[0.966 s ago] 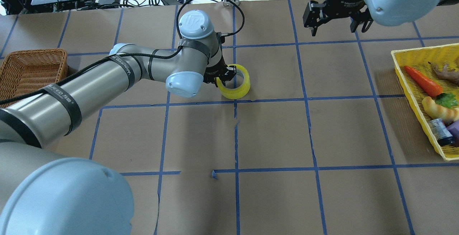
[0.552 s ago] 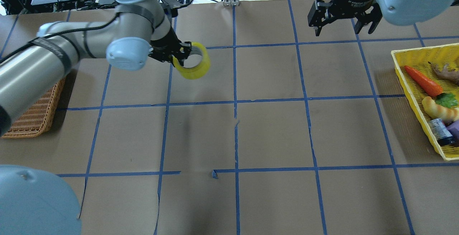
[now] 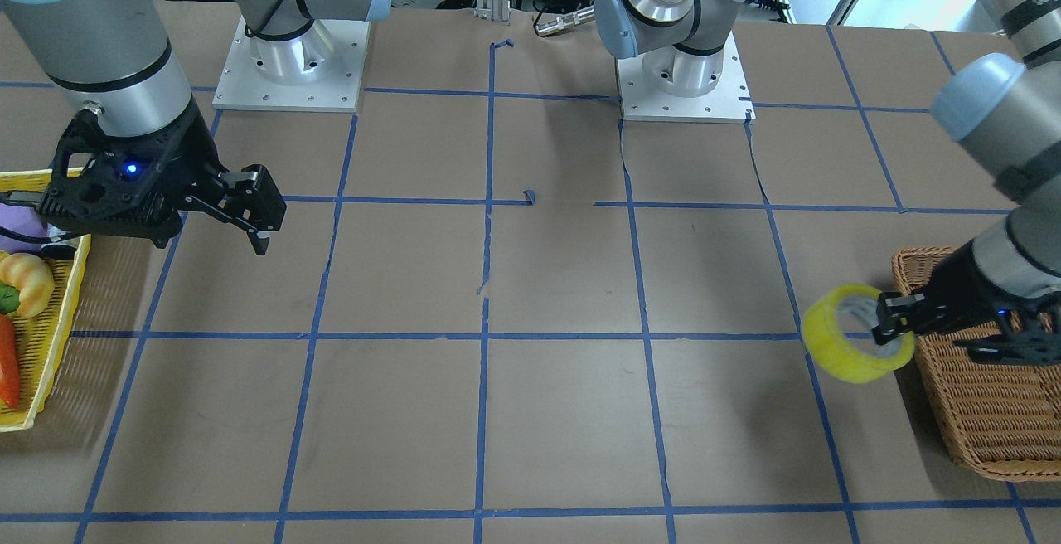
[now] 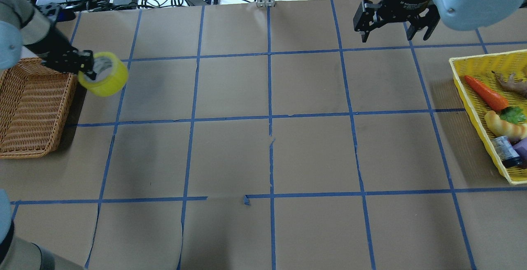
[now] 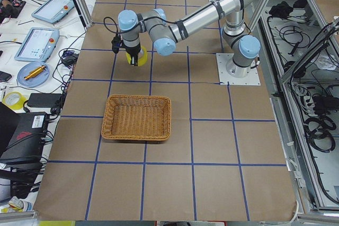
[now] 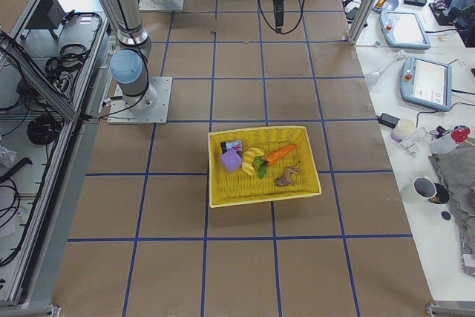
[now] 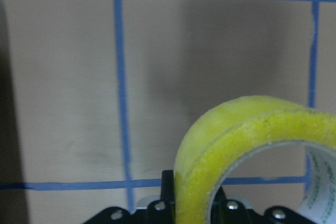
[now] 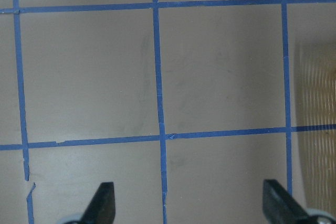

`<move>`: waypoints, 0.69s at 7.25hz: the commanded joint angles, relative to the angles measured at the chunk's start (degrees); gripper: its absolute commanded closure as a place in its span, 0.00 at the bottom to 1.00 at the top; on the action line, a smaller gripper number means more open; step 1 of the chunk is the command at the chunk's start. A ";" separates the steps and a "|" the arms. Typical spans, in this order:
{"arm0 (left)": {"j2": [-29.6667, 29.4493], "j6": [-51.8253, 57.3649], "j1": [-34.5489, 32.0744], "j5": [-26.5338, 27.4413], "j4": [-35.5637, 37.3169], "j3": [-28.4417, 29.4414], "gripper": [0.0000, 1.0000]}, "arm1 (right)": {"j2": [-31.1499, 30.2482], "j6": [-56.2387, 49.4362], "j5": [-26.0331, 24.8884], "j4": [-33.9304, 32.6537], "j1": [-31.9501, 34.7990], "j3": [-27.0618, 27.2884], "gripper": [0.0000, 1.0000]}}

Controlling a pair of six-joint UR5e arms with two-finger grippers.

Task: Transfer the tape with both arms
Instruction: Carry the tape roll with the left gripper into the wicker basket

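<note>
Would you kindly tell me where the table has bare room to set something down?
The brown paper squares across the middle, between the woven wicker basket and the yellow mesh tray, lie bare. The tray is crowded with toy food.

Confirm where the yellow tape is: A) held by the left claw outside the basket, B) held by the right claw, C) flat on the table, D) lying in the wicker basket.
A: the left claw grips the tape beside the wicker basket; the right claw is open and empty.

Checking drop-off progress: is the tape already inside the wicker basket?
No, the left gripper holds the tape beside the wicker basket, outside its rim.
</note>
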 commanded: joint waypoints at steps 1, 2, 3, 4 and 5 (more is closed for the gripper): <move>-3.03 17.18 11.65 2.34 -0.29 5.19 0.98 | -0.36 0.10 -0.17 -0.33 0.14 0.35 0.00; -4.79 20.02 12.82 2.43 1.72 6.95 0.98 | -0.44 0.10 0.09 -0.33 0.14 0.26 0.00; -7.07 22.05 13.87 2.43 2.61 7.84 0.98 | -0.45 0.36 -0.26 0.02 0.23 0.35 0.00; -9.35 23.81 15.71 2.17 2.88 7.68 0.98 | -0.45 0.45 -0.18 0.11 0.14 0.35 0.00; -10.77 23.91 15.99 1.91 4.71 7.67 0.98 | -0.36 0.62 -0.26 0.11 0.14 0.35 0.00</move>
